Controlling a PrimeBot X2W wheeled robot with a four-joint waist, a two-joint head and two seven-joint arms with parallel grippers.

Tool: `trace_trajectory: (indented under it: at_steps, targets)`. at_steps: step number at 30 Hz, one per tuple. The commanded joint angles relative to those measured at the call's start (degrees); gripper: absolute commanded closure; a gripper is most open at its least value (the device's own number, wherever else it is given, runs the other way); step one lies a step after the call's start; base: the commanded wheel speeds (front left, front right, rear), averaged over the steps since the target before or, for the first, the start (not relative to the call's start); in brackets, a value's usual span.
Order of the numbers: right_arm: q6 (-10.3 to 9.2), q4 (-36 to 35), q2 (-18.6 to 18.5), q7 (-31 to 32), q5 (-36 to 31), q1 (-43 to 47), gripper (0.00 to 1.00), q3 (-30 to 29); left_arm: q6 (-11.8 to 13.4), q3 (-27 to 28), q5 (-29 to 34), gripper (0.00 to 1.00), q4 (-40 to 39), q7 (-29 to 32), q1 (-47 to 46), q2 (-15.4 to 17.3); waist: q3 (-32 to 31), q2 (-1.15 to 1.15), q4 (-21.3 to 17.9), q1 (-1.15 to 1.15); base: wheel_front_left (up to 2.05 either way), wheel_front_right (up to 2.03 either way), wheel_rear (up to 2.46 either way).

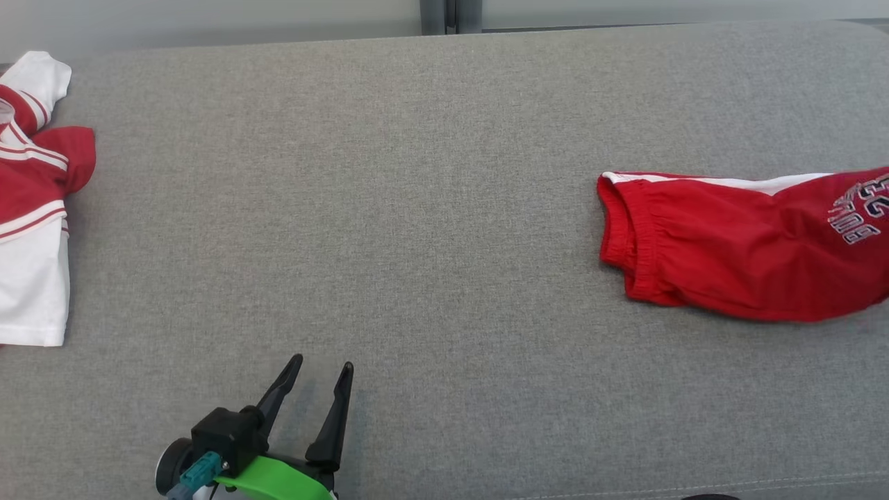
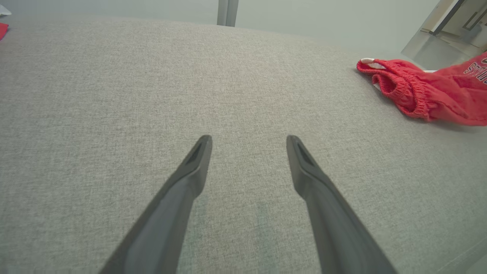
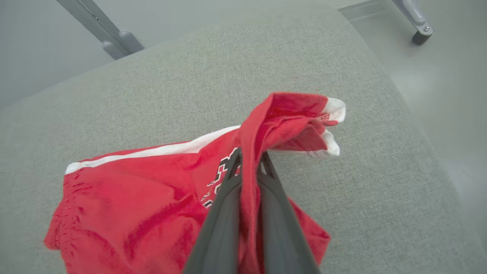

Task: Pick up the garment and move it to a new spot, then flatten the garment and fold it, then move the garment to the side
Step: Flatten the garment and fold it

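The garment (image 1: 736, 243) is a pair of red shorts with a white side stripe and lettering, lying at the right of the grey cushioned surface (image 1: 417, 208) and running off the head view's right edge. In the right wrist view my right gripper (image 3: 249, 160) is shut on a raised fold of the garment (image 3: 133, 213) near its leg hem, and the rest trails down onto the surface. My left gripper (image 1: 323, 368) stands open near the front edge, left of centre, with nothing between its fingers (image 2: 198, 156). The left wrist view has the garment's waistband (image 2: 414, 91) at its far right.
A red and white shirt (image 1: 31, 208) lies at the far left edge of the surface. A grey metal post (image 1: 450, 15) stands behind the back edge. In the right wrist view the surface's right end drops to a pale floor (image 3: 449, 95).
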Motion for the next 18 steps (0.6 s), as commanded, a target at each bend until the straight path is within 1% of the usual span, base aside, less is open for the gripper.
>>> trace_trajectory:
  at_steps: [1, 2, 6, 9, 11, 14, 18]
  targets:
    - [0.02, -1.37, 0.66, 0.33, -0.52, -1.04, 1.00, 0.44, -0.32, 0.31, 0.29, 0.00, 0.27, -0.18, 0.60, -0.23, 0.37, 0.00, -0.23, 0.00, 0.00, 0.00, 0.00]
    - [0.02, -3.10, 1.48, 0.77, -0.85, -1.93, 1.00, 1.16, -0.71, 0.36, 0.70, 0.00, 0.51, -0.18, 0.39, -0.54, 0.60, 0.00, -0.27, 0.00, 0.00, 0.00, 0.00]
    - [0.02, -9.66, 7.27, 4.29, -1.78, -4.96, 1.00, 7.22, -1.69, 0.80, 1.72, 0.00, 1.60, -0.18, -1.23, -1.80, 1.52, 0.00, -0.54, 0.00, 0.00, 0.00, 0.00]
    - [0.01, -11.48, 11.78, 7.12, -3.42, -6.18, 1.00, 12.26, -2.57, 0.75, 2.49, 0.00, 2.61, -0.18, -2.77, -2.72, 2.41, 0.00, -0.30, 0.00, 0.00, 0.00, 0.00]
    - [0.01, -11.20, 14.59, 7.90, -4.41, -6.62, 1.00, 14.78, -3.16, 0.73, 2.85, 0.00, 3.36, -0.18, -3.95, -3.37, 2.94, 0.00, 0.26, 0.00, 0.00, 0.00, 0.00]
    - [0.01, -9.90, 16.51, 7.70, -5.74, -6.72, 1.00, 17.24, -3.70, 1.39, 3.35, 0.00, 4.46, -0.18, -5.39, -4.34, 3.51, 0.00, 1.45, 0.00, 0.00, 0.00, 0.00]
    - [0.01, -7.94, 17.38, 6.03, -6.60, -6.95, 1.00, 18.62, -4.33, 3.00, 3.67, 0.00, 5.19, -0.18, -5.87, -5.36, 4.05, 0.00, 2.45, 0.00, 0.00, 0.00, 0.00]
